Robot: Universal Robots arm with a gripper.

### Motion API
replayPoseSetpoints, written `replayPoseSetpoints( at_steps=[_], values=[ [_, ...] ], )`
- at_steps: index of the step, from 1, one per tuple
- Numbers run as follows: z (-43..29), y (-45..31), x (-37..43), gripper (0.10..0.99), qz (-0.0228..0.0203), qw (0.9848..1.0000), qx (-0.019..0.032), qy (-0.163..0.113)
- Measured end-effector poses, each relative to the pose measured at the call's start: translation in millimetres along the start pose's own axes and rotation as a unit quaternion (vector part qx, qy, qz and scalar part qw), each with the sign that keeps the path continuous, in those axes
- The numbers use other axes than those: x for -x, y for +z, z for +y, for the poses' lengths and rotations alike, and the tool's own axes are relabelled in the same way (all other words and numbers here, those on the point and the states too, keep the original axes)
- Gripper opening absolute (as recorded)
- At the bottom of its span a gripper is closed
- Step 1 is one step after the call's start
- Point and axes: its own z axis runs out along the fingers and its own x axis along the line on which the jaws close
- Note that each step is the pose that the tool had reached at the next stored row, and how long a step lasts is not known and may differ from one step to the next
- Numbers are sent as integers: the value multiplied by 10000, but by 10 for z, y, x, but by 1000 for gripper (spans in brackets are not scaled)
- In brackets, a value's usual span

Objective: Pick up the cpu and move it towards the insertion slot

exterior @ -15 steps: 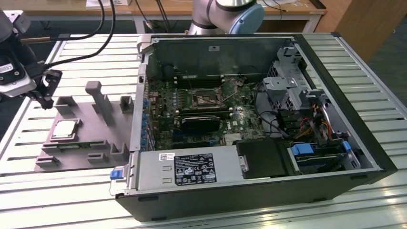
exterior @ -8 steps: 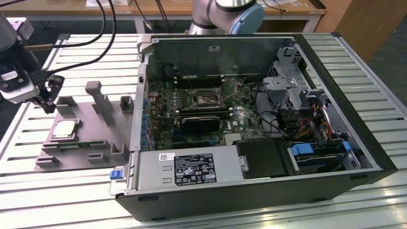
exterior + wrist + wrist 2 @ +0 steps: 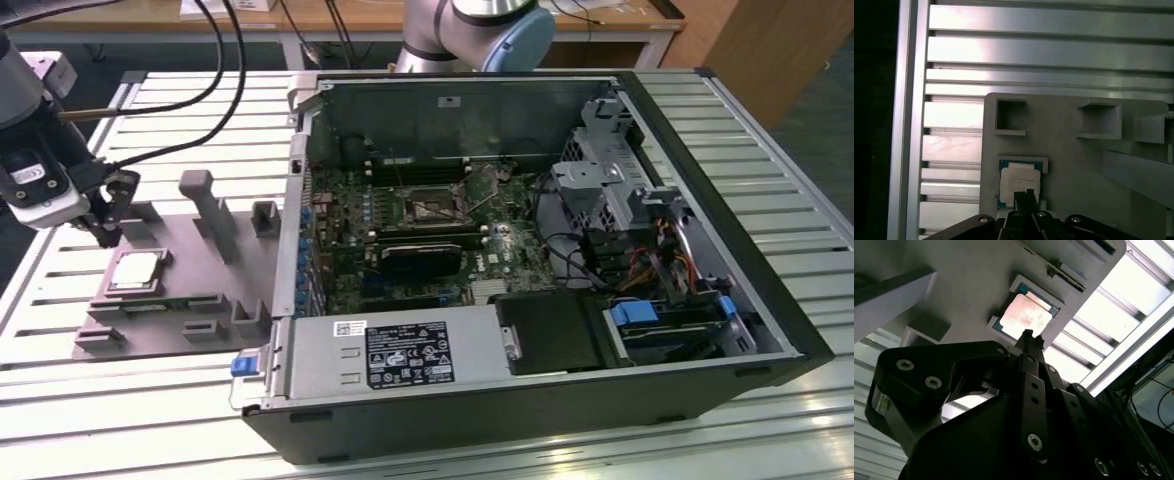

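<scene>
The cpu (image 3: 138,270) is a flat silver square lying in a recess of the grey plastic fixture (image 3: 180,300) on the exterior view's left, outside the computer case. My gripper (image 3: 107,232) hangs just above and beside its far corner, not touching it. In both wrist views the cpu (image 3: 1026,315) (image 3: 1019,181) lies right beyond my gripper (image 3: 1028,337) (image 3: 1024,196), whose fingers are pressed together and shut on nothing. The insertion slot (image 3: 433,205), a square socket with a shiny frame, sits on the motherboard inside the open case.
The open black computer case (image 3: 747,250) fills the middle and the exterior view's right, with a power supply (image 3: 387,355) along its near wall. Upright grey posts (image 3: 200,200) rise from the fixture between the cpu and the case. Cables (image 3: 200,90) trail over the slatted table (image 3: 80,400).
</scene>
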Motion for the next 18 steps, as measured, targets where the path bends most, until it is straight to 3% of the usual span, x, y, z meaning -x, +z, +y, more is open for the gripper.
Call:
replayPoseSetpoints(
  at_steps=[18],
  values=[
    [-42,286,21,106,0,10000,0,0]
  ],
)
